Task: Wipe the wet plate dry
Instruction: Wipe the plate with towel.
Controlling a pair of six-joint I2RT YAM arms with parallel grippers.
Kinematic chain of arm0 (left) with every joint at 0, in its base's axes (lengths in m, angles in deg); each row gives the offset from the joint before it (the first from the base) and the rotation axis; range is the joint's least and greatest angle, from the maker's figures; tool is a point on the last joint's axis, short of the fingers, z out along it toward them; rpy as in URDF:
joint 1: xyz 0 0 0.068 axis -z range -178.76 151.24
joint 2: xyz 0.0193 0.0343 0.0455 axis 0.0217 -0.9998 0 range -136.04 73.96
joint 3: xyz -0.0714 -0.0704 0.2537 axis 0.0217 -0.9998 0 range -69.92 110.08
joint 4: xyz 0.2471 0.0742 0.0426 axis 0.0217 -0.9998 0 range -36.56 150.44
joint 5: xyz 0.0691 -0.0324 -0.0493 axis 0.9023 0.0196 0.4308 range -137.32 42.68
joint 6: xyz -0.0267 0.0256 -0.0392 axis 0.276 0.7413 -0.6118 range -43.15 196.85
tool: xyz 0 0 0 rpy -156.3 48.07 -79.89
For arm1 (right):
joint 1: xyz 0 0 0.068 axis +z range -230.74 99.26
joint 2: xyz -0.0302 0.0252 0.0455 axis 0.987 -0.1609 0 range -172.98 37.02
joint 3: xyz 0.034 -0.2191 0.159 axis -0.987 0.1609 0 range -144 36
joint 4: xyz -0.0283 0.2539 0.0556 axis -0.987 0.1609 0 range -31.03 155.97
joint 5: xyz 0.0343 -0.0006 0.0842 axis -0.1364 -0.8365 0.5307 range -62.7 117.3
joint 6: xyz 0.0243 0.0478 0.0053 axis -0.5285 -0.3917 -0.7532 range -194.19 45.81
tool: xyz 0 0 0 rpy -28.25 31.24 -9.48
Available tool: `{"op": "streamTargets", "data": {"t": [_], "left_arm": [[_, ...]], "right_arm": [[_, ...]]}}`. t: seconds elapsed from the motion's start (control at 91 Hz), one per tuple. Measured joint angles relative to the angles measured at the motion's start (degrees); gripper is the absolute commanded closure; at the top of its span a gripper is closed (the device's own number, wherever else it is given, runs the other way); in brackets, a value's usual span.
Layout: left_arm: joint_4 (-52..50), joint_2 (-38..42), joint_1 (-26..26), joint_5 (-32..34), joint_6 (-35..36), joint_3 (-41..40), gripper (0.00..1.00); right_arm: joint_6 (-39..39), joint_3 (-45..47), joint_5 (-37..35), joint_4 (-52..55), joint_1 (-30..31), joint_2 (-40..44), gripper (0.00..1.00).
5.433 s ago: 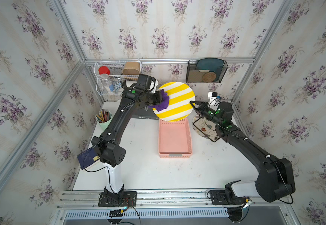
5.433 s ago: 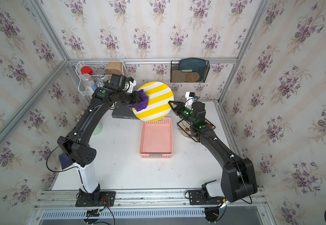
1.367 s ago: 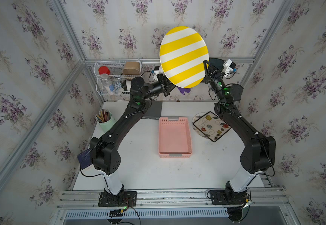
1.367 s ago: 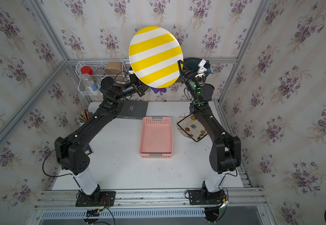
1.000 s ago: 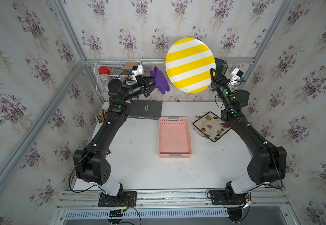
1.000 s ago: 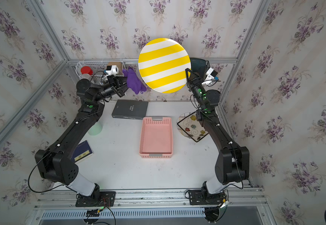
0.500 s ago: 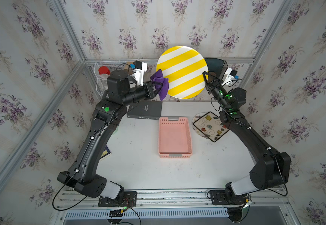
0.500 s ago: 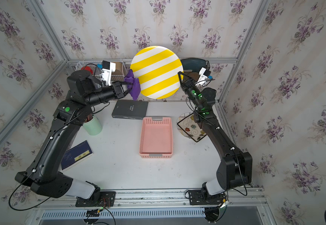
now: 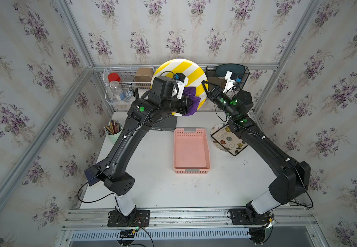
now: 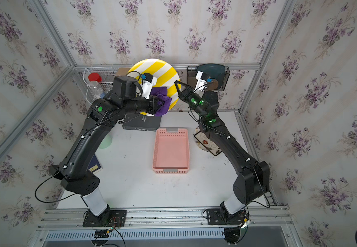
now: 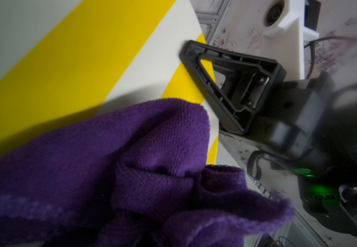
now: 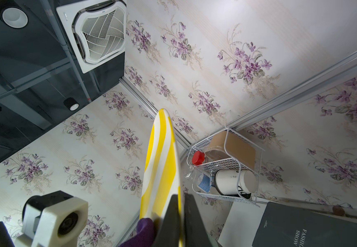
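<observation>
Our left tool (image 9: 188, 105) is clamped on the one purple cloth (image 9: 194, 100), which now lies against the face of the one striped plate (image 9: 185, 67); half a second ago it was at the plate's edge. Our right tool (image 9: 204, 84) pinches the plate's rim, holding it upright above the back of the counter (image 9: 162, 188). Both arms are raised with bent elbows.
</observation>
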Motion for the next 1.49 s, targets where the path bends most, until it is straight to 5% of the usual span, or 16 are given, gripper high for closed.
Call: {"op": "streamTargets", "data": {"t": [0.352,0.56,0.813,1.099,1.495], "left_arm": [[-5.22,0.22,-2.40,11.56,3.80,3.67,1.00],[-3.34,-3.21,-1.70,5.84,1.84,6.62,1.00],[-1.18,-1.90,-9.38,5.01,-2.86,7.30,1.00],[3.08,-3.80,-9.77,-0.44,-7.08,7.28,1.00],[3.58,4.04,-15.28,6.01,-9.46,-4.42,1.00]], "right_arm": [[3.17,0.37,-1.57,2.71,0.57,1.73,1.00],[5.18,-1.20,1.27,5.86,4.02,-0.90,1.00],[6.91,0.48,1.05,6.29,3.78,1.53,1.00],[8.94,0.35,2.80,10.67,7.48,0.85,1.00],[8.61,1.81,3.63,10.14,6.62,1.70,1.00]]}}
